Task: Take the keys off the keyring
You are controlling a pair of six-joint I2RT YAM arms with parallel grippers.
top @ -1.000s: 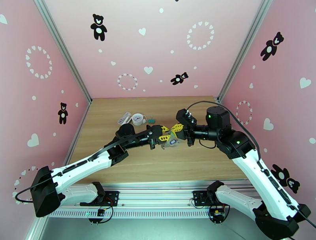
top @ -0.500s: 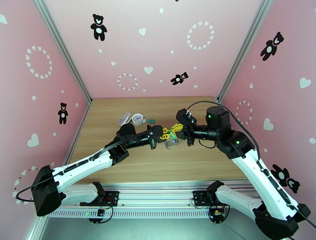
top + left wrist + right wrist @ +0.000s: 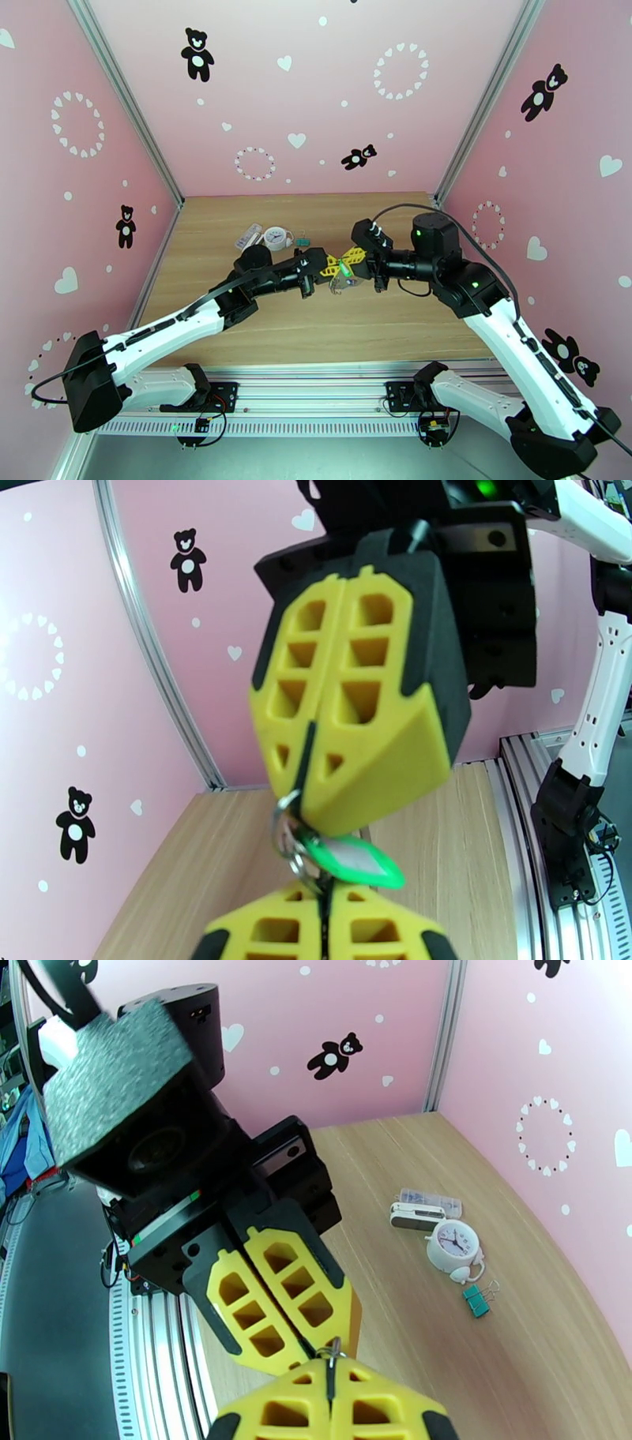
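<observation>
Above the middle of the table my two grippers meet tip to tip. My right gripper is shut on the keyring's dark strap. The grey strap loop hangs below it. Silvery rings dangle from the right fingers, and the green key sticks out sideways from them. My left gripper is shut right under the rings, pinching at the ring end of the green key. A blue key is hidden.
At the back left of the table lie a round white clock, a teal binder clip and a small white-and-clear box. Pink walls close in three sides.
My left gripper has closed its fingers and pushed a little right and up against the right gripper. The green key has come into sight between them. The right arm barely moved.
</observation>
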